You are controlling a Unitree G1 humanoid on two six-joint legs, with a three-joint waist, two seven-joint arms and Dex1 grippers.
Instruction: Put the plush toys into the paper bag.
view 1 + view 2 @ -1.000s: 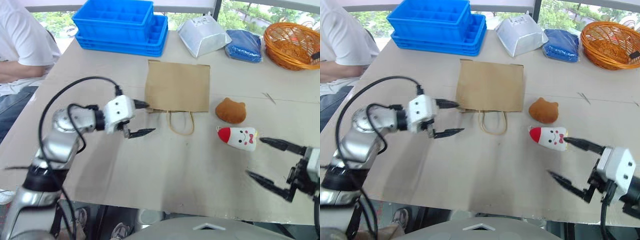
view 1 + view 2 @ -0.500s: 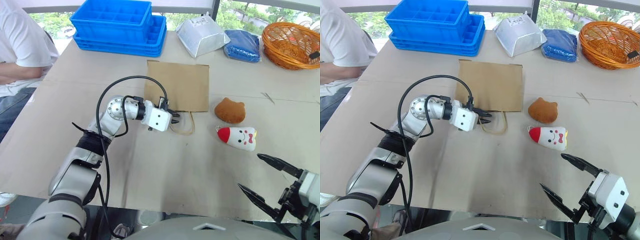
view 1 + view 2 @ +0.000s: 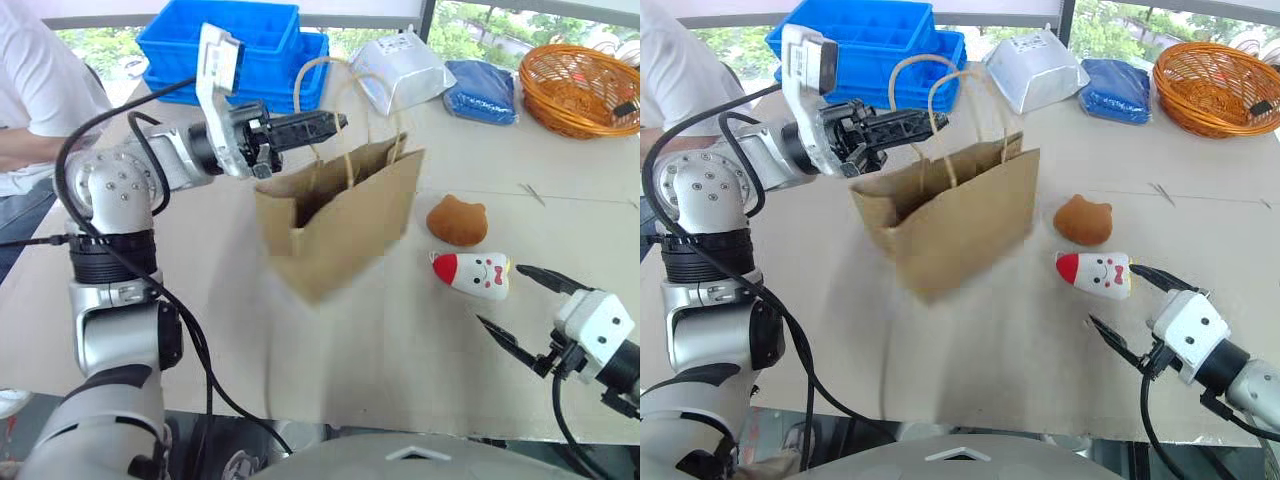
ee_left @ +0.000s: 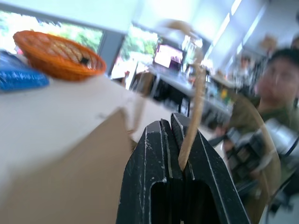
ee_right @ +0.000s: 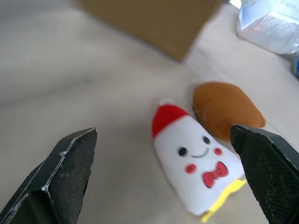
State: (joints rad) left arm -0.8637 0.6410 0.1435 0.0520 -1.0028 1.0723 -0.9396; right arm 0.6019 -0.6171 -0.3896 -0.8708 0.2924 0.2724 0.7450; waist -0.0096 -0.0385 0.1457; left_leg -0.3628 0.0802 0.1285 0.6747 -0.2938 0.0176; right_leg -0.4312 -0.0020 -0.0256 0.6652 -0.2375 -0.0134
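Your left gripper has its jaws clenched on a loop handle of the paper bag, which hangs lifted above the worktop, mouth up. Your right gripper holds its jaws spread wide, just beside the white plush toy; the orange-brown bear head lies close behind it.

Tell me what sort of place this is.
Probably an office or lab set up for robot trials: a large worktable by windows onto greenery, a person seated beside it, and stacked blue crates and an orange wicker basket along its far edge.
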